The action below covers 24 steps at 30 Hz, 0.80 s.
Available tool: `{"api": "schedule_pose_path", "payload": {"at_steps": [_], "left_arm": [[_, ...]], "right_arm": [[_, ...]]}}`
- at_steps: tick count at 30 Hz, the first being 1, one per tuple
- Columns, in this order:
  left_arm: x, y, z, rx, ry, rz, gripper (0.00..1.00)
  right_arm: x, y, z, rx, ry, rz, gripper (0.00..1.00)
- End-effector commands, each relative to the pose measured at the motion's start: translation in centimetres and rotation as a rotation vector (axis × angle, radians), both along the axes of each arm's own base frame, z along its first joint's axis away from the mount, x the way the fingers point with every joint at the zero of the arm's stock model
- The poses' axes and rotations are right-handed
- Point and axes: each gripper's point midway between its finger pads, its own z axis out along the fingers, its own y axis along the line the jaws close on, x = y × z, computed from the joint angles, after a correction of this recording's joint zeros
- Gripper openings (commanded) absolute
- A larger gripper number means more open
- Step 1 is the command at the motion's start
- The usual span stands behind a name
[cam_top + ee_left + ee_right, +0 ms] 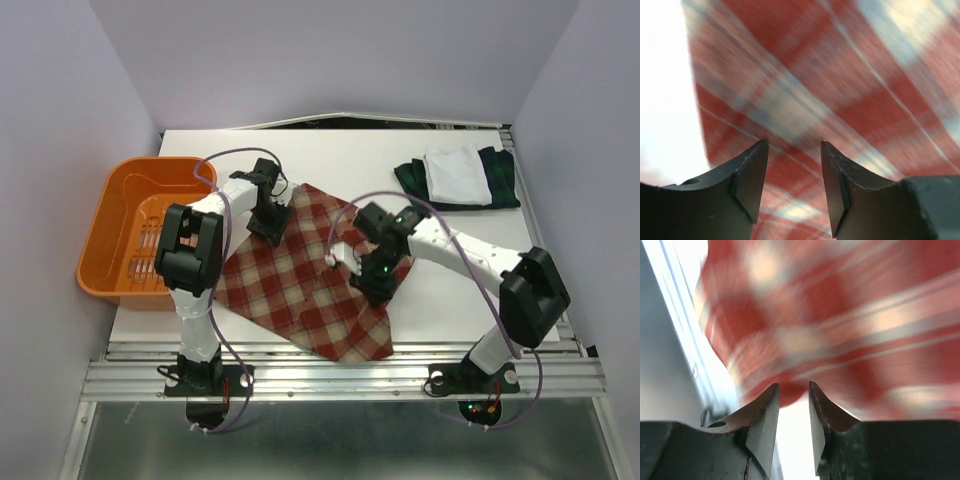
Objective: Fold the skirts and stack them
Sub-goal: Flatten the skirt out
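- Skirt (300, 285) in red-and-tan plaid is lying spread diagonally on the desk (330, 150), between both arms.
- I'm seeing the left tool (269, 232) lowered part-open at its far-left edge.
- I'm seeing the right tool (376, 290) raised over its right edge, jaws narrowly parted, gripping nothing visible.

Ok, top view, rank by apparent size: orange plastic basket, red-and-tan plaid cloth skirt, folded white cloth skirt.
1. red-and-tan plaid cloth skirt
2. orange plastic basket, somewhat smaller
3. folded white cloth skirt
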Motion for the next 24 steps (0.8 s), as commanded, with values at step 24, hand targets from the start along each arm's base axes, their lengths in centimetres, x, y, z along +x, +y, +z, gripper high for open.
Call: {"api": "schedule_pose_path", "payload": {"at_steps": [24], "left_arm": [[-4.7, 1.9, 1.4, 0.015, 0.067, -0.044, 0.61]], "right_arm": [[15.5, -10.3, -7.6, -0.177, -0.238, -0.298, 0.33]]}}
